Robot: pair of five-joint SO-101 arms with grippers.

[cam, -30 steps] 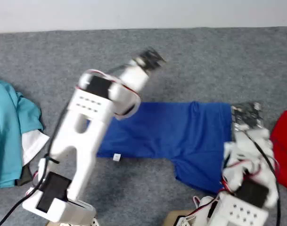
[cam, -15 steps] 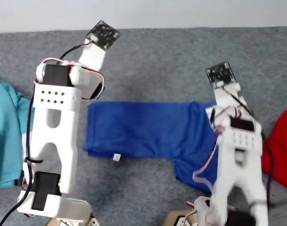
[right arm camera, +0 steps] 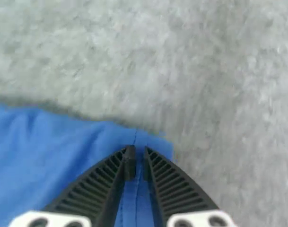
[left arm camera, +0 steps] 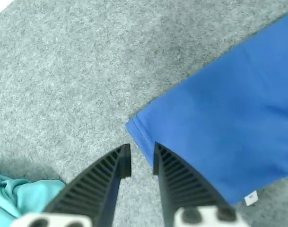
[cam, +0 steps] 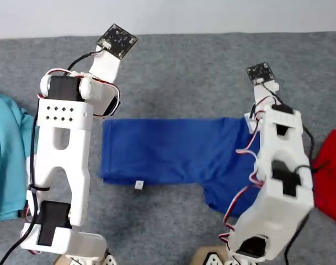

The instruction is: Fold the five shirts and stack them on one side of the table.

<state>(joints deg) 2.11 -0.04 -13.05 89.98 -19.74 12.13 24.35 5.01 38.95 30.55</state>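
No text is legible; the white tag (cam: 137, 184) on the blue shirt (cam: 173, 152) is too small

The table (cam: 184, 72) is covered edge to edge in a grey, carpet-like surface, which meets a pale wall along its 12 o'clock side. At the middle lies a blue shirt (cam: 173, 152), spread flat as a long band running from 9 to 3 o'clock, with a further lobe reaching toward 5 o'clock and a small white tag (cam: 138, 185) at its 6 o'clock edge. A teal shirt (cam: 5, 160) lies rumpled at the 9 o'clock edge and a red shirt (cam: 328, 176) at the 4 o'clock edge, each well apart from the blue one.
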